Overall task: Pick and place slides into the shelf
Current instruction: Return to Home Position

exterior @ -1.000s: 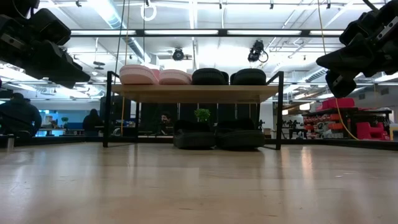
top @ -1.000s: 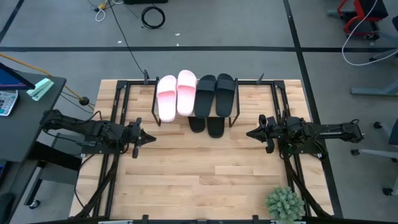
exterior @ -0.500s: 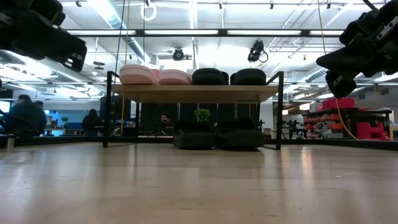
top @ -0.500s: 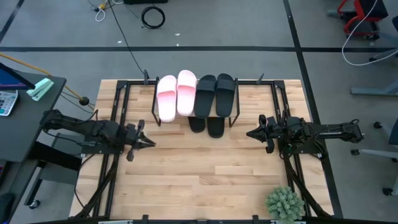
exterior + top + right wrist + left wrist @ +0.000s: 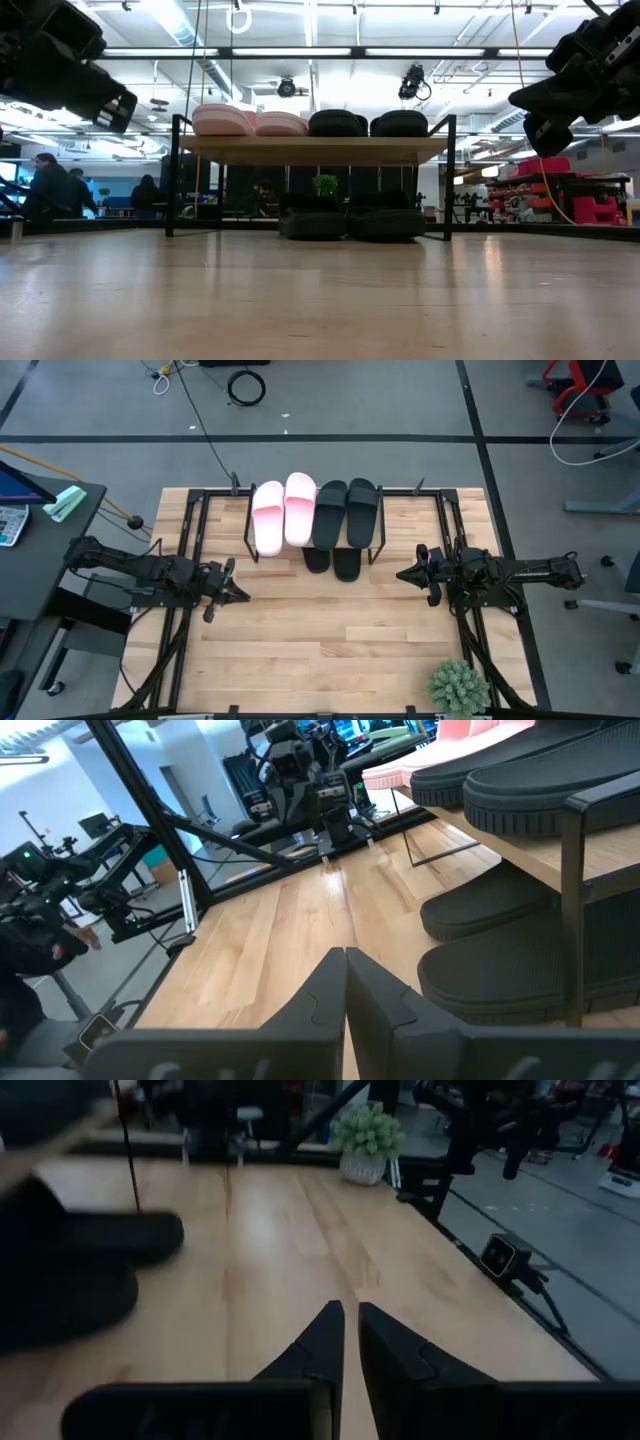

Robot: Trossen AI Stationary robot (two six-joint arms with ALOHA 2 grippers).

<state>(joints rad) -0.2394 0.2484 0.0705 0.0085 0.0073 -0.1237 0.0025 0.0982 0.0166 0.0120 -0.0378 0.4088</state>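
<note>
Slides (image 5: pixel 300 505) lie clear of both grippers. The left gripper (image 5: pixel 240 592), fingers pressed together and empty, hovers at the table's (image 5: pixel 330 650) 9 o'clock side. The right gripper (image 5: pixel 400 574), likewise closed on nothing, hovers at 3 o'clock. At 12 o'clock stands the shelf (image 5: pixel 315 150), with the pink pair (image 5: pixel 270 520) and a black pair (image 5: pixel 346 510) on top and the lower black pair (image 5: pixel 346 566) beneath.

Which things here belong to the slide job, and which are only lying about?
Job: pink slides and black slides on the shelf; black pair underneath; left gripper, right gripper at its sides.
Lying about: potted plant, cable coil.
</note>
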